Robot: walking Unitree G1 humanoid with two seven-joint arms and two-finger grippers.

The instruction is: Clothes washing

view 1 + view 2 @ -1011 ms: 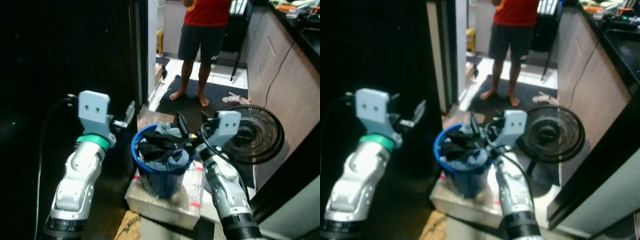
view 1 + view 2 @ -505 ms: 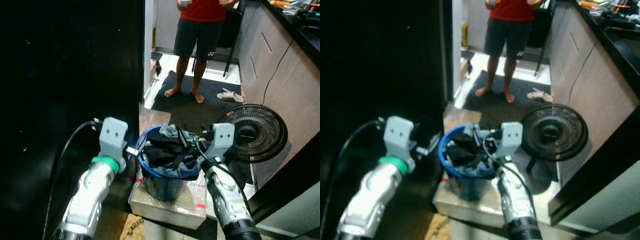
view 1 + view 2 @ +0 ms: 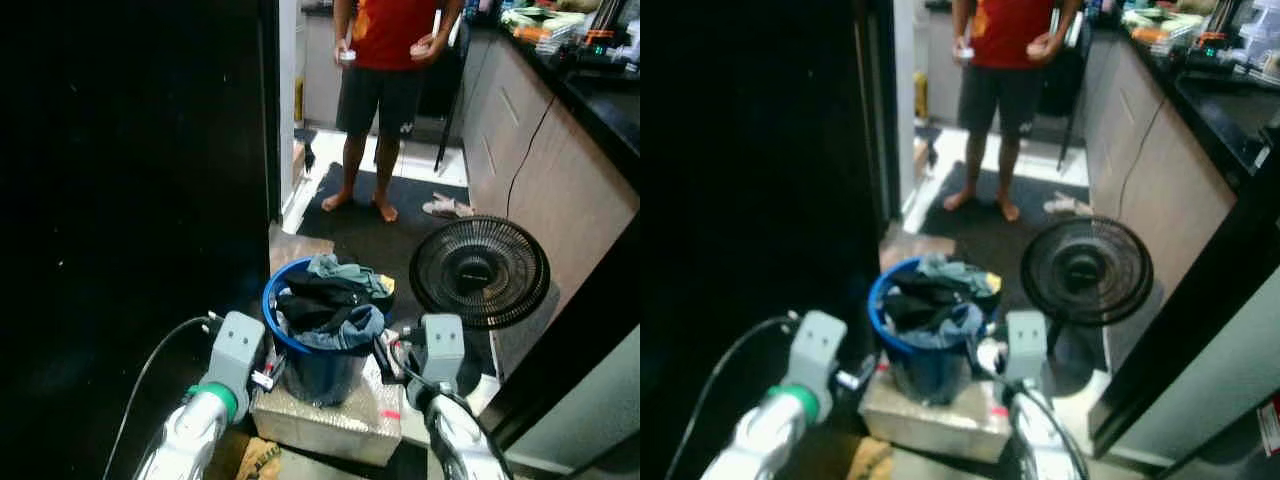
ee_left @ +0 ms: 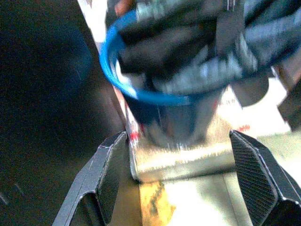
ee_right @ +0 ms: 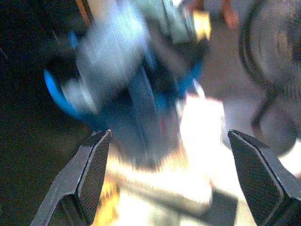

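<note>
A blue bucket (image 3: 318, 355) heaped with dark and blue clothes (image 3: 330, 300) stands on a silver foil-wrapped box (image 3: 322, 420) on the floor. My left gripper (image 3: 268, 376) is low at the bucket's left side, near the box's top. In the left wrist view its fingers (image 4: 110, 175) are spread wide, open and empty, with the bucket (image 4: 164, 101) ahead. My right gripper (image 3: 386, 354) is low at the bucket's right side. The blurred right wrist view shows its fingers (image 5: 91, 175) wide apart and open, facing the bucket (image 5: 127, 108).
A person (image 3: 390, 60) in a red shirt stands barefoot on a dark mat (image 3: 380, 225) beyond the bucket. A black floor fan (image 3: 480, 272) is right of the bucket. A counter (image 3: 560, 160) runs along the right, a dark wall (image 3: 130, 180) along the left.
Both arms have dropped from the bucket's rim to low beside it. The camera has shifted, so the bucket and person sit differently in the picture.
</note>
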